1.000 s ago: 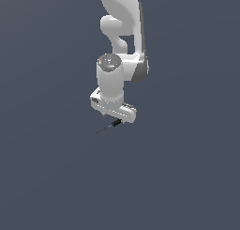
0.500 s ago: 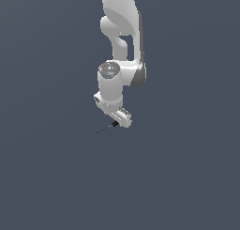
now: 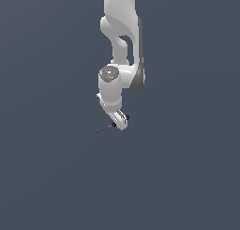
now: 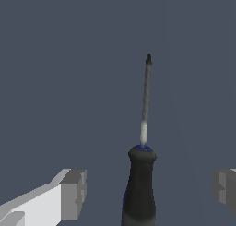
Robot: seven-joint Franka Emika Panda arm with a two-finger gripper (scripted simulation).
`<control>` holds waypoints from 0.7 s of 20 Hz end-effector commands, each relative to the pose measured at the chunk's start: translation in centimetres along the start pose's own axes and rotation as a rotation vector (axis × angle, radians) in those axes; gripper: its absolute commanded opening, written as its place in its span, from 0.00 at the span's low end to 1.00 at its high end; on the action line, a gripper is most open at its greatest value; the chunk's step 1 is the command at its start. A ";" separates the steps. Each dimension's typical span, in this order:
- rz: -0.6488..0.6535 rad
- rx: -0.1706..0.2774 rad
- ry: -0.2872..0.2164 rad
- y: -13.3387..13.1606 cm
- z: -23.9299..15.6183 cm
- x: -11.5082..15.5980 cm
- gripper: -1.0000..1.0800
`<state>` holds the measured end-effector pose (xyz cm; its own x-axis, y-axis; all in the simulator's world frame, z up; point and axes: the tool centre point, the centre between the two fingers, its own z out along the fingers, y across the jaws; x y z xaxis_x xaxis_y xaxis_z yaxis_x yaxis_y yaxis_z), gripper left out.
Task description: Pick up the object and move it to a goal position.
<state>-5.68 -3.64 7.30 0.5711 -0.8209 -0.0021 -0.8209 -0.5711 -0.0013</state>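
Observation:
The object [image 4: 139, 186] is a small screwdriver with a black handle, a bluish collar and a thin grey shaft. It lies on the flat dark ground. In the wrist view its handle sits between my two fingers, and neither pad touches it. My gripper [image 4: 150, 192] is open, with one grey fingertip [image 4: 73, 193] on one side and the other fingertip [image 4: 225, 188] far off on the opposite side. In the exterior view the gripper [image 3: 118, 124] is low over the handle end, and the object's shaft [image 3: 104, 129] pokes out toward the exterior view's left.
The white arm [image 3: 121, 46] comes down from above in the exterior view. Around the tool there is only the plain dark grey ground [image 3: 56, 177].
The hand has turned about its vertical axis and now looks narrower in the exterior view. The arm above it has shifted. The screwdriver has not moved.

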 end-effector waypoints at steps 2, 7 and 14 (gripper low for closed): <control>0.047 -0.001 0.001 0.3 0.5 -0.1 0.96; 0.074 -0.001 0.002 0.5 0.7 -0.2 0.96; 0.071 -0.001 0.002 0.5 1.5 -0.2 0.96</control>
<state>-6.17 -3.79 6.12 0.5120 -0.8590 0.0001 -0.8590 -0.5120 -0.0006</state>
